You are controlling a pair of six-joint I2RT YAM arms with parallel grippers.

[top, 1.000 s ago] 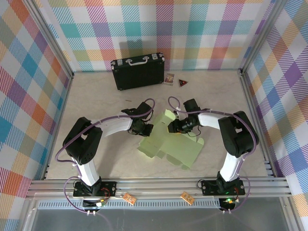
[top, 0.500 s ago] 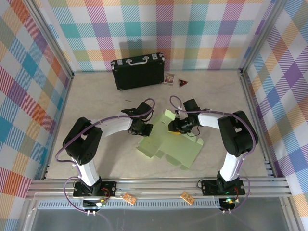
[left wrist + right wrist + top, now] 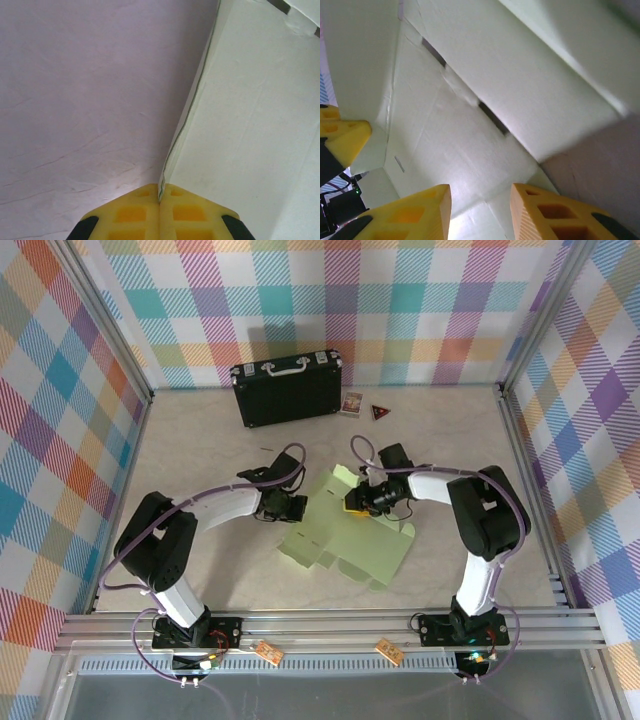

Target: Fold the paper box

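We see the box (image 3: 350,545) lying as a flat, creased cut-out in the middle of the table (image 3: 200,440), between our two arms. A flap at its far end is tilted up. Our left gripper (image 3: 293,507) sits at the box's left edge. In the left wrist view its yellow fingers (image 3: 132,212) are pressed together, and the thin edge of the pale green sheet runs into the seam between them, so it pinches the box there. Our right gripper (image 3: 353,502) is low over the far part of the box, beside the raised flap. In the right wrist view its fingers (image 3: 415,212) stand spread with the sheet showing across the gap, and we cannot tell whether they touch it. The black case (image 3: 287,388) stands well apart at the back wall, with a small slip (image 3: 351,403) and a dark triangle (image 3: 380,412) just to its right.
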